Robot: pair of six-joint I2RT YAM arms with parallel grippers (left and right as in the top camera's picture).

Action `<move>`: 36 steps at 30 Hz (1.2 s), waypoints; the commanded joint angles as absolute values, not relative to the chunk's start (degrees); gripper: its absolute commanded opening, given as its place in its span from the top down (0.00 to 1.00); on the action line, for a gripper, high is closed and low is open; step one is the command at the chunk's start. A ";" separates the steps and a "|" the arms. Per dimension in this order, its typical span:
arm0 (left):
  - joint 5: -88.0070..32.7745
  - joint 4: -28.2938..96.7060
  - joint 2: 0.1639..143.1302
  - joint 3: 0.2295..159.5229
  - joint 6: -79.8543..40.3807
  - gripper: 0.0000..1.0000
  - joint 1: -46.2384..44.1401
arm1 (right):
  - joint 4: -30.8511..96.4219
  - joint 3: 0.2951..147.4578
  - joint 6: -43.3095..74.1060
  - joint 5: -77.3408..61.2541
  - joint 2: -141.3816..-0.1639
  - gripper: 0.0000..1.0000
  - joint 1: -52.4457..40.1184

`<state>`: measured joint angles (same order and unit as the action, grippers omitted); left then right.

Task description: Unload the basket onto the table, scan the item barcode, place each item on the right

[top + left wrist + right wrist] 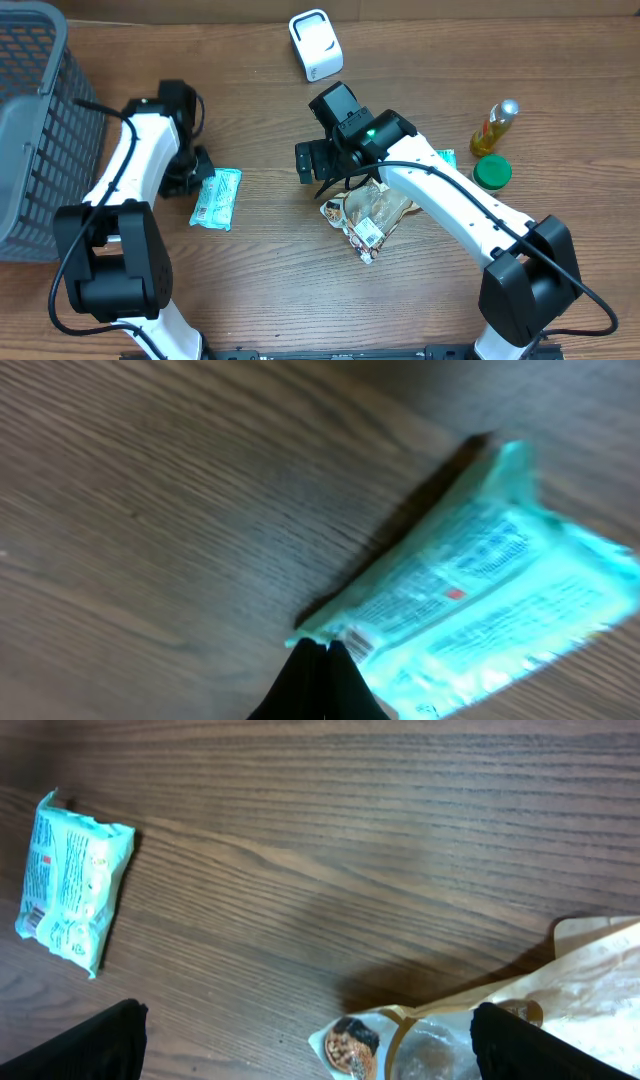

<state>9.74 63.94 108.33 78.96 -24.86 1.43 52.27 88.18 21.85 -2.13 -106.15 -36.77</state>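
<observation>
Now, left pincer (322,656) closed near corner of teal packet (480,580), right pincer (315,1045) wide, well apart.

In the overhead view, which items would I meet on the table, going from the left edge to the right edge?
Gray basket → teal packet → white scanner → brown snack bag → yellow bottle.

Soft, even light from above; faint shadows on the tabletop (270,290). Left wrist view blurred, its mint packet (480,600) glaring pale; other views sharp.
</observation>
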 commanded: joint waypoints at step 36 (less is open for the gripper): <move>2.85 69.67 107.98 89.67 -17.78 0.96 -3.09 | 42.09 77.93 25.74 -5.65 -105.67 0.00 -36.58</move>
<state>-2.83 68.66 108.33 88.84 -19.03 -5.43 42.48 78.35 25.47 -5.61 -106.15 -36.77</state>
